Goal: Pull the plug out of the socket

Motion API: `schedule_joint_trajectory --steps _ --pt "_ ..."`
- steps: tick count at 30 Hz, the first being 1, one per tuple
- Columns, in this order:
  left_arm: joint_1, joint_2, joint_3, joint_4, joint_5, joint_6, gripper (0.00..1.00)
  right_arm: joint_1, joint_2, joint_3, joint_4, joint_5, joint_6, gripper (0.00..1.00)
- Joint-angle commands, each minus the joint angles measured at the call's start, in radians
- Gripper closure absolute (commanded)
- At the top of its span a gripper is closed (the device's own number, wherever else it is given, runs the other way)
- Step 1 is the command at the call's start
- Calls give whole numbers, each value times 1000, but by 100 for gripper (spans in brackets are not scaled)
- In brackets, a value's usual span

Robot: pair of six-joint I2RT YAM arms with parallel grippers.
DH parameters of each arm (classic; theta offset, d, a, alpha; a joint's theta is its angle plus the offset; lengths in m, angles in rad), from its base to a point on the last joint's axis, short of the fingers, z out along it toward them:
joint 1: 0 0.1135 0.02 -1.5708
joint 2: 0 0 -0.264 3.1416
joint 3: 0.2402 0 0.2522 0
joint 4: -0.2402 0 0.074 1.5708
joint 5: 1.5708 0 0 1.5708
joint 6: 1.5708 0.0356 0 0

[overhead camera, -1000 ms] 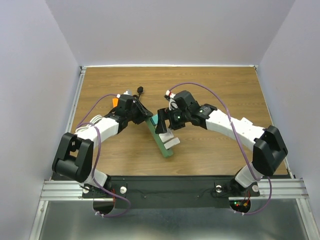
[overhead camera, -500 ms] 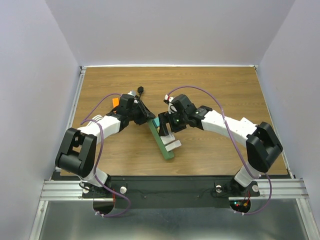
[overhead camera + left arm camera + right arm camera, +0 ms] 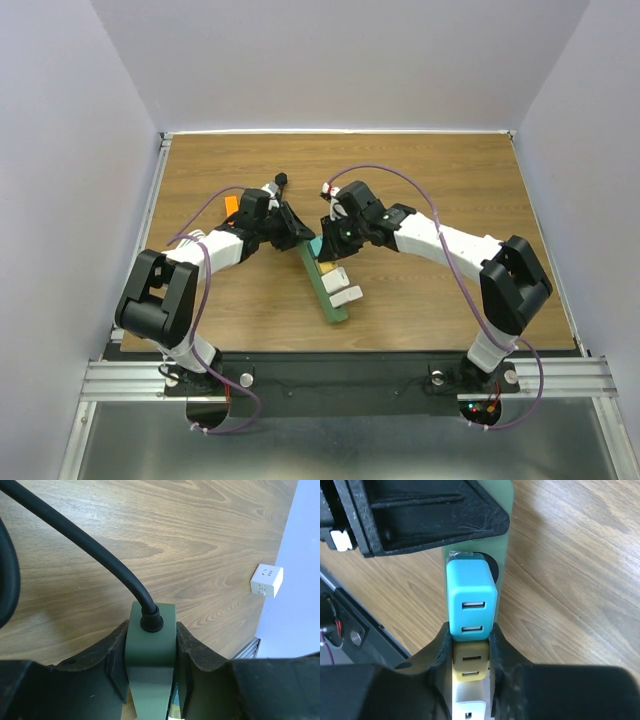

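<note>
The socket (image 3: 324,292) lies mid-table, long axis running far-left to near-right. Left gripper (image 3: 150,632) pinches its far-left end, right where the cord (image 3: 90,550) enters. Blue plug (image 3: 471,600) sits in the outlet next to that end. Right gripper (image 3: 469,636) is the nearer one to it: the blue plug is straight ahead of its jaws. The jaws are spread about plug-wide, flanking a yellow plug (image 3: 470,666), tips at the blue plug's near corners. Gripping or just touching, cannot tell. Versus a second ago, right gripper has come down and narrowed its jaws. Socket barely shifted, left clamp unchanged.
</note>
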Motion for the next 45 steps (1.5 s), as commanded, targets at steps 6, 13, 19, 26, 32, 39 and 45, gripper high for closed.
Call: schedule_joint_trajectory --steps 6,13,19,26,32,39,45 --pt "-2 12 32 57 24 37 100 10 -90 -20 14 17 -8 99" --pt "-2 46 27 29 4 100 100 0 -160 -44 3 73 -11 100" --pt "-4 54 29 40 36 98 100 -3 -104 -12 0 21 -23 70" --pt "-4 38 46 41 59 94 100 -3 -38 46 0 -15 -26 29" --pt "-4 41 46 43 70 89 100 -3 -15 80 -5 -7 -34 29" --pt "-4 23 64 43 85 78 100 -2 44 86 -5 -45 -26 36" --pt "-4 8 61 49 99 78 100 -3 58 106 -3 -70 -19 77"
